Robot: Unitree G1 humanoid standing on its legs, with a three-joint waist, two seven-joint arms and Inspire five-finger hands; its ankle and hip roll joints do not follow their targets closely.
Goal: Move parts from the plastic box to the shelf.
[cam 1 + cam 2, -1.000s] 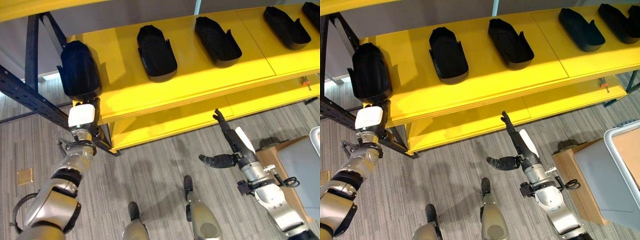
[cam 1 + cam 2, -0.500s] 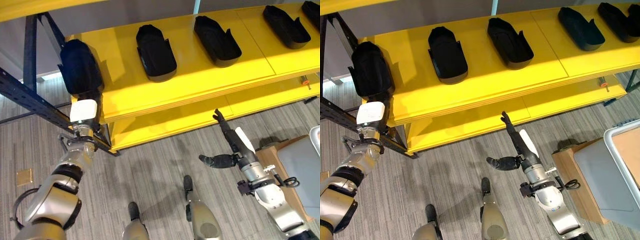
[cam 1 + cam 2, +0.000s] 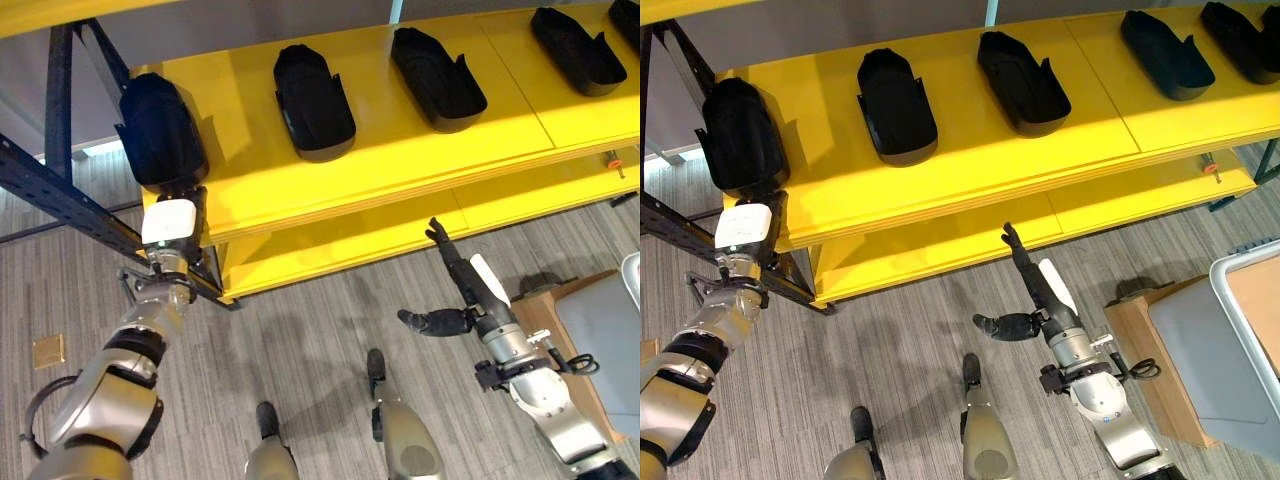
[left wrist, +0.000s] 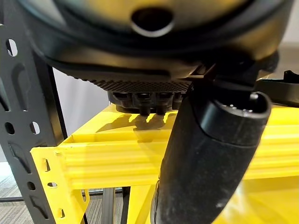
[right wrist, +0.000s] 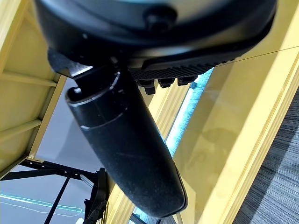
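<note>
A black moulded part (image 3: 160,130) lies at the left end of the yellow shelf (image 3: 250,175), close to the edge. My left hand (image 3: 170,222), with a white cover on its back, sits just below the part's near end with its fingers straight toward it; I cannot tell whether they touch. In the left wrist view the thumb (image 4: 205,158) stands out before the shelf's front edge (image 4: 107,161), with nothing held. My right hand (image 3: 1050,300) hangs open over the floor in front of the lower shelf (image 3: 350,240). The grey plastic box (image 3: 1200,350) stands at the right.
Several more black parts (image 3: 314,100) (image 3: 435,78) (image 3: 575,50) lie in a row along the shelf. A black steel upright (image 3: 60,190) runs past my left hand. The box rests on a wooden stand (image 3: 1140,370). A brass plate (image 3: 48,350) is set in the floor.
My left hand has moved a little toward the shelf, and the part at the left end has slid slightly further on. The right arm has not moved.
</note>
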